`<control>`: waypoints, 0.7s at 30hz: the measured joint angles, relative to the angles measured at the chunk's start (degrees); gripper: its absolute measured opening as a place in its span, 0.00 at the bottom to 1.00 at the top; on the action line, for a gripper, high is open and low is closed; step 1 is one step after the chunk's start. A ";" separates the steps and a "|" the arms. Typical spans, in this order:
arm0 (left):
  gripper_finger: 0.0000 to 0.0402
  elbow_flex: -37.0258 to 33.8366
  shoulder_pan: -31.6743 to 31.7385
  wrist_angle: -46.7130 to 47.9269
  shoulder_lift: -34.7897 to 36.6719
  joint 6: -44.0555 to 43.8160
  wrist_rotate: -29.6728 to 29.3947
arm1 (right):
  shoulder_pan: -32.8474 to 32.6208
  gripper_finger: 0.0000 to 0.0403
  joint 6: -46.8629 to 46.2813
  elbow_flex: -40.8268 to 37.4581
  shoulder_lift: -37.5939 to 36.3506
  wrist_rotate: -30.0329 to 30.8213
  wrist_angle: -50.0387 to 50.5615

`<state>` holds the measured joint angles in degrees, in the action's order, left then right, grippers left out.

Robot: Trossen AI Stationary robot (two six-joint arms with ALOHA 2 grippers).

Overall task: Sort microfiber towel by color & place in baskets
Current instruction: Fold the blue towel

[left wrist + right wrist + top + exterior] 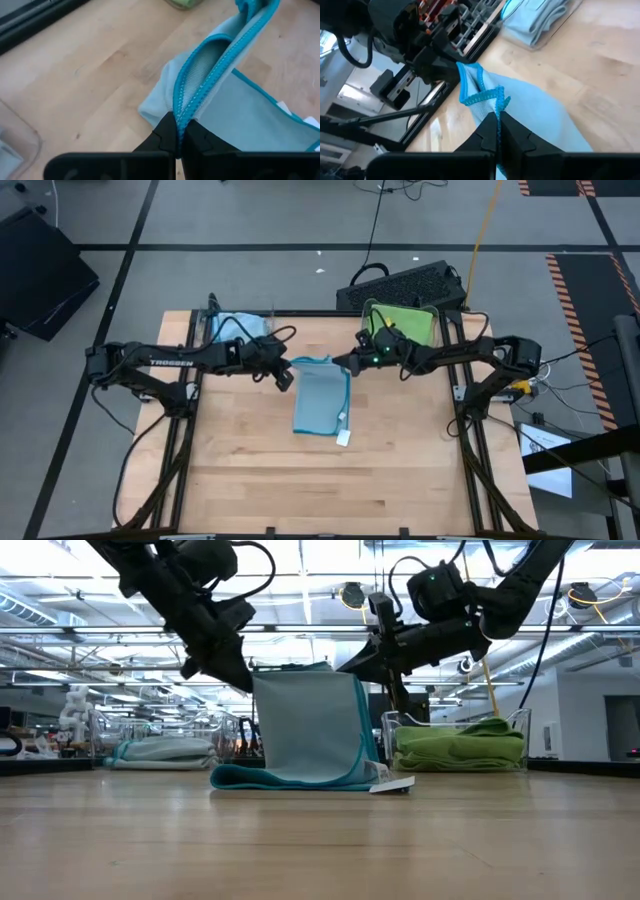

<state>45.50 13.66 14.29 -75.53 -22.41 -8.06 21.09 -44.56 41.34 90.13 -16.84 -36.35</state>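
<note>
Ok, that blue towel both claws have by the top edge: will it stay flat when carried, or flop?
Probably flop. The blue towel hangs limp between the left claw and the right claw, its lower end folding onto the table. It looks thin and light, so it may swing. The edge sags between the grips, so releasing one side would likely let it collapse.

Pinched at 1 top corner by the left gripper [243, 675] and at the other by the right gripper [352, 670], both clamped tight: a light blue towel [305, 730] with teal edging, hanging as a sheet between and below them, lower edge folded on the wooden table [320, 840], white tag [392, 785] lying by it. Beyond the right gripper, a clear basket [515, 745] holding folded green towels [460, 750]. Beyond the left gripper, another basket [205, 740] with pale blue towels [160, 752].
</note>
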 joint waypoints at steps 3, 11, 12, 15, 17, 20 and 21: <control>0.02 0.00 -0.80 0.58 0.01 -0.79 0.87 | -0.97 0.00 0.00 0.00 0.00 0.02 0.19; 0.02 -0.04 -4.48 1.13 -0.35 -2.57 3.00 | -3.16 0.00 0.76 0.00 0.00 0.00 5.24; 0.02 -0.04 -5.00 1.12 -0.35 -2.69 3.01 | -3.43 0.00 0.94 0.00 0.00 -0.03 5.89; 0.02 -0.04 -6.08 2.27 -0.35 -3.20 3.14 | -4.37 0.00 1.74 0.00 0.00 -0.78 6.57; 0.02 -0.04 -6.88 2.99 -0.35 -3.35 3.16 | -4.93 0.00 2.09 0.00 0.00 -1.47 6.61; 0.02 -0.04 -8.11 3.79 -0.38 -3.49 3.16 | -5.84 0.00 2.15 0.02 0.00 -1.42 7.16; 0.02 -0.04 -8.52 3.60 -0.66 -3.62 3.16 | -6.12 0.00 2.09 0.02 0.00 -1.42 7.43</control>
<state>45.45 5.14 17.88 -76.19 -26.02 -4.91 14.97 -42.46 41.36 90.13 -18.26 -28.92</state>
